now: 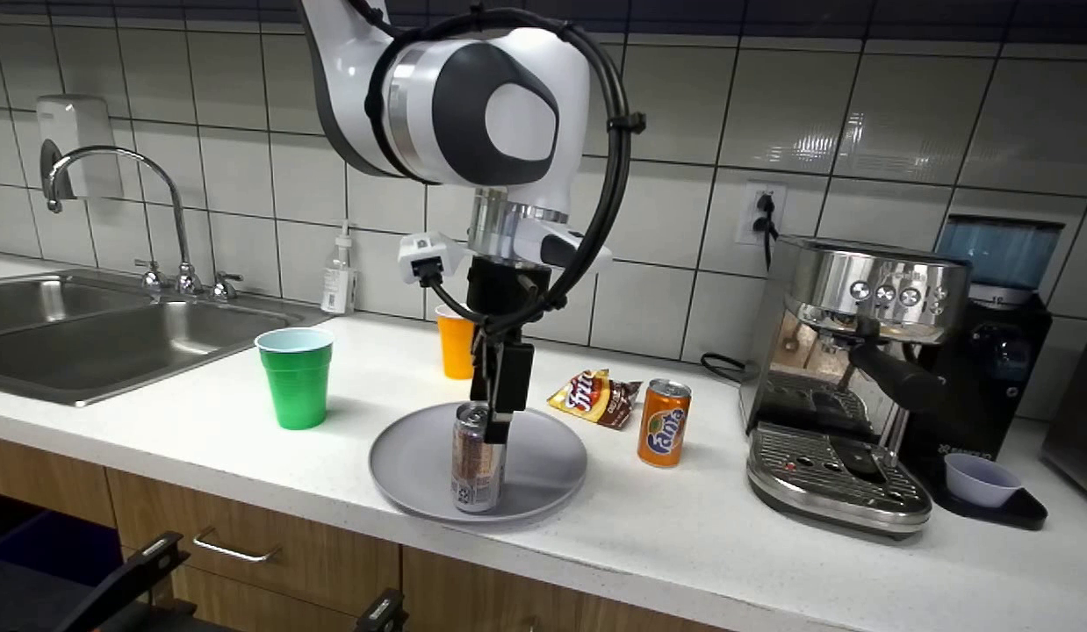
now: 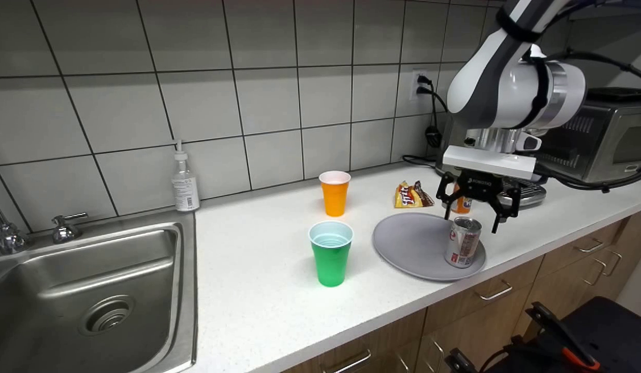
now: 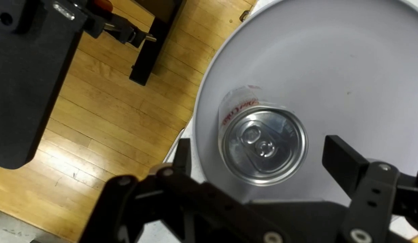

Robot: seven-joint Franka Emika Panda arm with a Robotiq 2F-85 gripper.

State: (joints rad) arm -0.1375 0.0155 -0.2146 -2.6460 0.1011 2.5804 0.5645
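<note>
Silver Diet Coke can stands upright on the grey plate, toward its near edge, apparently steady because it sits flat. I have the claw spread wide, gripping nothing, its fingers at either side of the can's top, presumably to clear its width. Outward on the table: green cup left, Fanta can right, Fritos bag on the far side.

The silver can bears the red words "Diet Coke", and its pull tab lies flat on the top. It stands upright on the grey plate, near to the plate's edge.
</note>
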